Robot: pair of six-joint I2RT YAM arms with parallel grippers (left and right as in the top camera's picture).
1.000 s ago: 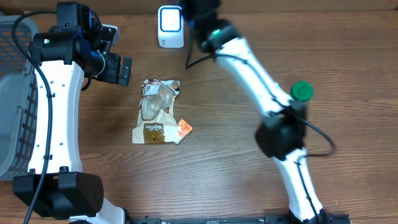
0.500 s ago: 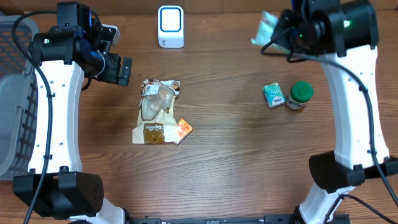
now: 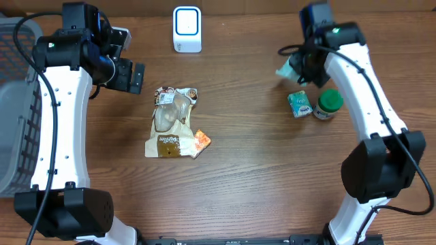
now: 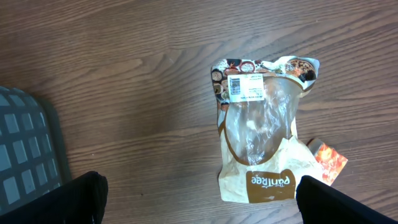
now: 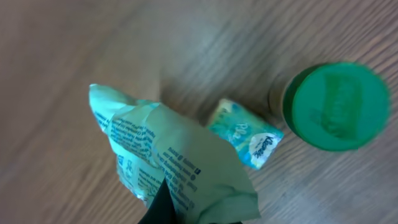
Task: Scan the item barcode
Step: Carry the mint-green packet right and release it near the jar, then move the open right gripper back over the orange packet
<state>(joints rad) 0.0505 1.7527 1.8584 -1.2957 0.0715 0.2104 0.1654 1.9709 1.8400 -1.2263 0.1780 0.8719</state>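
While the pale green packet (image 5: 168, 155) is pinched in the closed right hand (image 3: 298, 65), it is held above the tabletop (image 3: 245, 170), just beyond the small tissue pack (image 3: 298, 104) and the green-lidded jar (image 3: 330, 102). The white scanner (image 3: 187, 28) lies well apart from it, toward the robot's left at the far edge, but no leftward carry is judged to be needed. The left hand (image 3: 129, 75), spread wide and empty, is nearer the scanner, beside the bread bag (image 3: 174, 122). No barcode can be made out on the packet.
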